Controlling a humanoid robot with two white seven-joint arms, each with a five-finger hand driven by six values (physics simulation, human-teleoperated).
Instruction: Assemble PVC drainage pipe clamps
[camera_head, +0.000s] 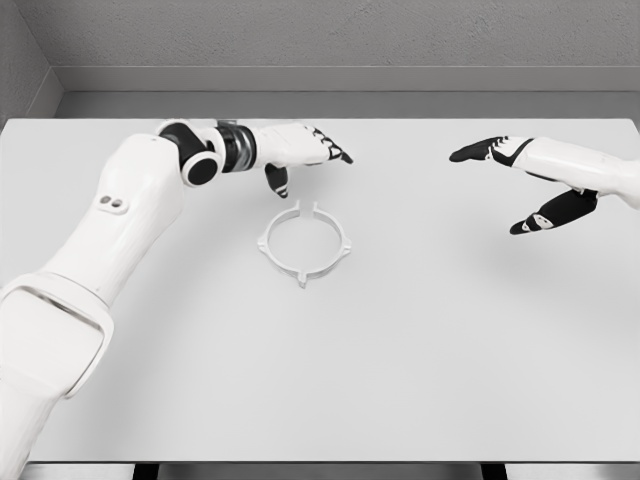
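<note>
A white ring-shaped pipe clamp (304, 243) with small tabs around its rim lies flat on the white table (400, 350), left of the middle. My left hand (305, 155) hovers just above and behind the clamp, fingers stretched out to the right and thumb hanging down, holding nothing. My right hand (520, 180) floats over the table's right side, well apart from the clamp, fingers spread and pointing left, with nothing in it.
A strip of grey floor lies between the table's far edge (320, 119) and a grey wall behind. The front edge runs along the bottom of the picture. The left arm's forearm (130, 210) crosses the table's left part.
</note>
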